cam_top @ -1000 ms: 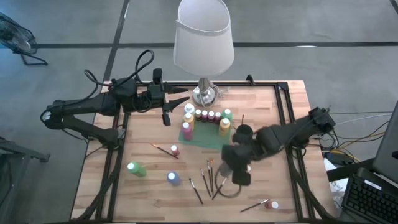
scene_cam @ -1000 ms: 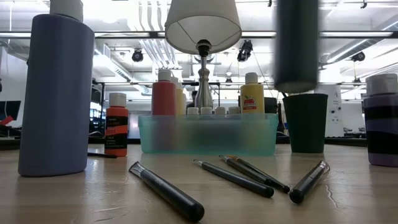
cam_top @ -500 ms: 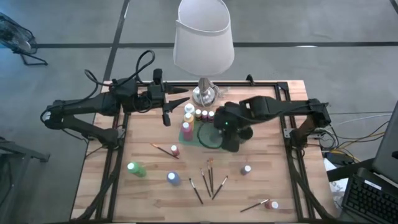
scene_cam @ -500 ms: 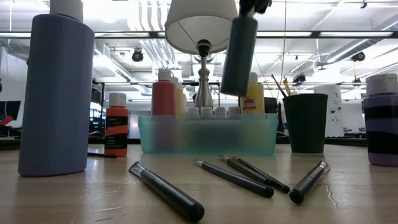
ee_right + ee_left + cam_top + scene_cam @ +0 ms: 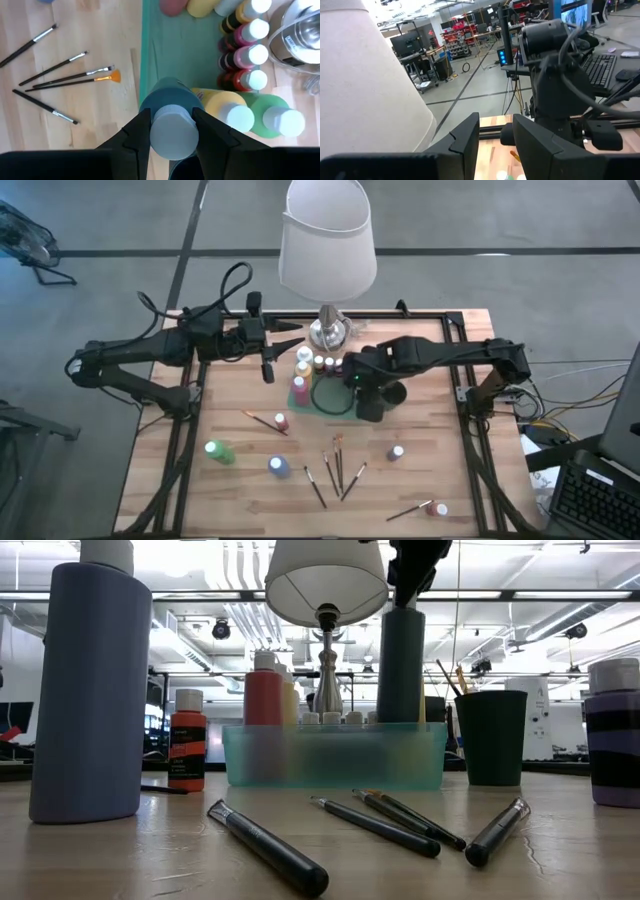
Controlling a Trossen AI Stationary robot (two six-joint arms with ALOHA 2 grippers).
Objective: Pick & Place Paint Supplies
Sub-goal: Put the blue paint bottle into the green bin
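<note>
The right tool (image 5: 171,131) has its fingers clamped on the white cap of a teal paint bottle (image 5: 170,102), hanging it upright over the green tray (image 5: 182,47) beside the bottles already there, likely for lowering in. Left tool (image 5: 268,350) waits near the tray, part open and empty.

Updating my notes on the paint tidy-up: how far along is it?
Done: several bottles already stand in the teal tray, a red one among them.
In hand: the right end effector holds a teal bottle over the tray.
Left: loose bottles such as the green one and the blue one, plus the brushes on the table. The left end effector waits by the lamp.
</note>
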